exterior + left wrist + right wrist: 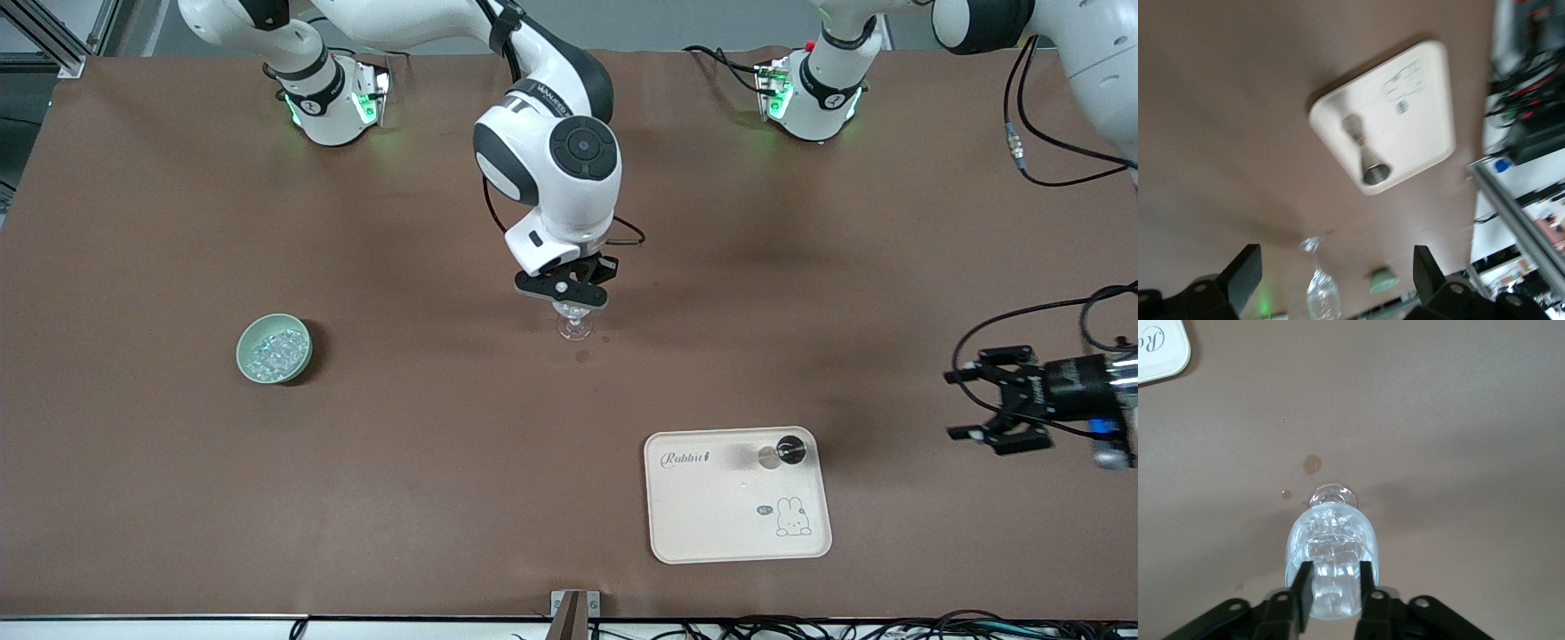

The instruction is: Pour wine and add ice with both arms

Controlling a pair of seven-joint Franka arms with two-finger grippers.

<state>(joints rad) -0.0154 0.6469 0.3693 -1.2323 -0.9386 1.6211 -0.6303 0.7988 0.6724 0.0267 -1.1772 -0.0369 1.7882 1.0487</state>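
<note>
A clear stemmed glass [574, 325] stands mid-table with several ice cubes in it. My right gripper [563, 299] hangs just over its rim. In the right wrist view its fingers [1301, 590] are parted above the glass bowl [1331, 530]. More ice [277, 347] fills a pale green bowl [250, 366] toward the right arm's end. My left gripper [978, 406] is open and empty, held in the air over the left arm's end of the table. Its view shows the glass [1321, 293] and bowl [1382, 280] between its spread fingers [1245, 270].
A cream tray [711, 524] with a rabbit print lies nearer the front camera than the glass. A small metal vessel with a dark top [782, 452] stands on it, also in the left wrist view [1363, 152]. Small wet spots [581, 356] mark the cloth by the glass.
</note>
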